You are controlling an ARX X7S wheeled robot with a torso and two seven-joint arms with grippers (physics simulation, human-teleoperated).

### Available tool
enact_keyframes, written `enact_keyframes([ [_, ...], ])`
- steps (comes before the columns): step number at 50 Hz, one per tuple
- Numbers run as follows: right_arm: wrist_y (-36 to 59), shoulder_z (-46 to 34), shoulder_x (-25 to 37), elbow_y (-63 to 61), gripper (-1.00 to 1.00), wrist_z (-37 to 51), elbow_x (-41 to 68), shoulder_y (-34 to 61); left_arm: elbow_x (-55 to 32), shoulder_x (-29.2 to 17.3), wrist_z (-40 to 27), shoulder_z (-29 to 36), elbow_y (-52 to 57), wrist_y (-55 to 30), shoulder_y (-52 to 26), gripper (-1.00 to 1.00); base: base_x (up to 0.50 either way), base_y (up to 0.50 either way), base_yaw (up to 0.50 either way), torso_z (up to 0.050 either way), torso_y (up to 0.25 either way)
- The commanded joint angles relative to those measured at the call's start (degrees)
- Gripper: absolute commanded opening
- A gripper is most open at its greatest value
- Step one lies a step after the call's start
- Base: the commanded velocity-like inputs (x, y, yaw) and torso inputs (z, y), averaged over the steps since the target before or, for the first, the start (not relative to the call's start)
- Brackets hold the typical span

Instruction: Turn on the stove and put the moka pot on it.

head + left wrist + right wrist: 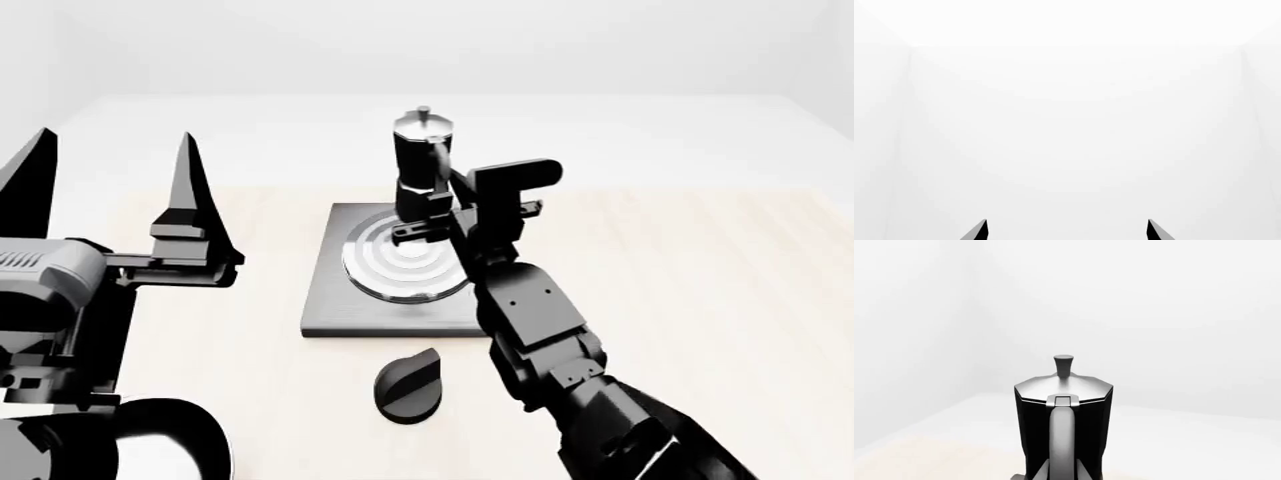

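Note:
The moka pot (419, 150), black with a silver lid and knob, is upright over the far edge of the stove (334, 300), a grey square plate with a ringed burner (400, 262). My right gripper (424, 222) is shut on the pot's side handle and hides its base. In the right wrist view the moka pot (1063, 405) fills the centre, and the right gripper (1062, 472) pinches the handle from both sides. The round black knob (410, 383) lies on the table in front of the stove. My left gripper (116, 140) is raised at the left, open and holding nothing; the left wrist view shows that left gripper (1067, 232) against white only.
A black rounded object (167, 440) sits at the bottom left beneath my left arm. The pale wooden table (694, 290) stretches to the right of the stove. White floor and walls lie beyond it.

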Motion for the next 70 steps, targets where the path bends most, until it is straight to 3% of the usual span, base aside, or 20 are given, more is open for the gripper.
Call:
enact_keyframes([
  [1, -3.48, -5.58, -0.21, 2.06, -1.0, 2.41, 3.83, 2.64, -0.03, -0.05, -0.13, -0.14, 0.11, 0.05, 0.31, 1.0, 0.0, 0.0, 0.0, 0.0, 0.0],
  [34, -7.74, -9.04, 1.23, -1.1, -1.0, 4.19, 7.19, 2.29, 0.24, 0.29, -0.08, 0.75, -0.34, -1.16, -0.13, 1.0, 0.0, 0.0, 0.0, 0.0, 0.001],
  [70, -11.41, -10.18, 2.02, -3.82, -1.0, 6.32, 5.87, 1.98, 0.36, 0.6, 0.37, 0.46, -0.86, -0.17, 0.7, 1.0, 0.0, 0.0, 0.0, 0.002, -0.102],
])
